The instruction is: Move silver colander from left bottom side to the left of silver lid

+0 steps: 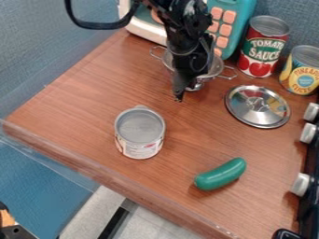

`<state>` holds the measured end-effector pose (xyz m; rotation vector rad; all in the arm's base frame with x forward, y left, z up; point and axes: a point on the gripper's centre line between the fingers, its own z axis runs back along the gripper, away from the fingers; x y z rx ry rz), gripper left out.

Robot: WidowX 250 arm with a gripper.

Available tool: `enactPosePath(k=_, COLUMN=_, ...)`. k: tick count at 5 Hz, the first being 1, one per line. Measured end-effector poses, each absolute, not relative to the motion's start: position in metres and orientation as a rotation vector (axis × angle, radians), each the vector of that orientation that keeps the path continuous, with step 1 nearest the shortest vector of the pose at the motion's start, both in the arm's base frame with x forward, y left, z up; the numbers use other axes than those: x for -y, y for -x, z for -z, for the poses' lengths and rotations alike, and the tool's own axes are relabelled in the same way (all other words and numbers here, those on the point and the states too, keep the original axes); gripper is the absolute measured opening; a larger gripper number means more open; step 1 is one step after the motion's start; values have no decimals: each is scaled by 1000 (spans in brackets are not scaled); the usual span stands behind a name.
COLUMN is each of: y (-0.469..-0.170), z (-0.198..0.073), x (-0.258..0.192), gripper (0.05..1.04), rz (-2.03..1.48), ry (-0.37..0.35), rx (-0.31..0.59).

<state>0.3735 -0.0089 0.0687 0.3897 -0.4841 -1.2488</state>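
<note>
The black gripper [180,91] hangs down from the top edge, in front of the silver colander [216,66] and covering much of it. The colander stands on the wooden counter just in front of the teal and white toy microwave, its wire handles sticking out at left and right. Whether the gripper touches it I cannot tell. To the colander's right and a little nearer the camera, apart from it, lies the round silver lid [257,106], its knob facing up.
Behind the lid stand a tomato sauce can [263,46] and a pineapple can [302,71]. An upright can [139,133] is at centre left, and a green toy pickle [220,174] lies nearer the front edge. Stove knobs [301,185] line the right side.
</note>
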Motion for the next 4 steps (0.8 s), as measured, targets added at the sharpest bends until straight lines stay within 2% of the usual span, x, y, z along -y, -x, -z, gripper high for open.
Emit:
enactPosePath(k=1, y=-372, z=-68, x=9, gripper=281, rz=1267, ry=-419, rx=451)
enactPosePath(k=3, y=-371, z=-70, x=9, gripper=871, rz=1265, ry=-422, rx=451)
enactPosePath(k=4, y=-367, z=-87, x=12, gripper=1008, rz=1261, ry=-409, rx=476)
